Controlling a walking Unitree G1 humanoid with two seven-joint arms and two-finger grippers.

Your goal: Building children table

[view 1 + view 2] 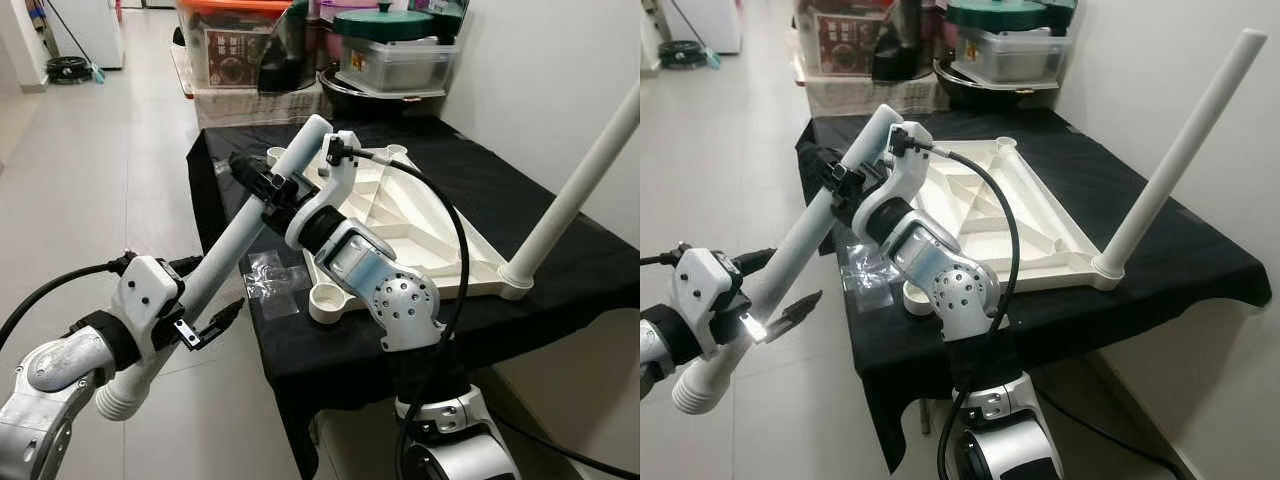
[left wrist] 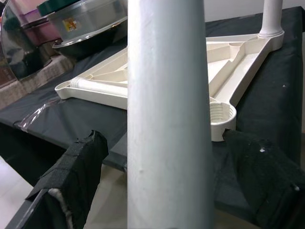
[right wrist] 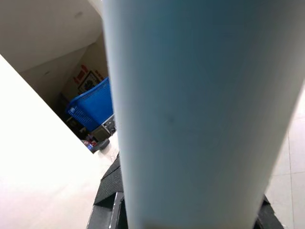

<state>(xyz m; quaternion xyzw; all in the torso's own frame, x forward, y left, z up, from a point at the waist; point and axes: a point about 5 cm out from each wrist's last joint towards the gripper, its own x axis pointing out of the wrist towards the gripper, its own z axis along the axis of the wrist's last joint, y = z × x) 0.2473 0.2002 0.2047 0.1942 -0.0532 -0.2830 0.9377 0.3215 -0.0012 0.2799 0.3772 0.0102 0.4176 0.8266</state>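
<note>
I hold a loose white table leg (image 1: 230,250) slanted in the air off the near left corner of the black-draped table (image 1: 540,240). My right gripper (image 1: 262,190) is shut on its upper part. Around the lower part, near the ribbed end, my left gripper (image 2: 167,181) is open, its fingers (image 2: 76,171) standing off either side. The cream tabletop (image 1: 400,220) lies upside down on the cloth. One leg (image 1: 580,190) stands in its near right corner socket. The near left socket (image 1: 328,300) is open, just beside the held leg.
A crumpled clear plastic bag (image 1: 270,280) lies on the cloth by the open socket. Storage boxes and pots (image 1: 400,55) crowd the table's far end. A wall (image 1: 560,60) runs along the right. Bare tiled floor (image 1: 90,170) spreads to the left.
</note>
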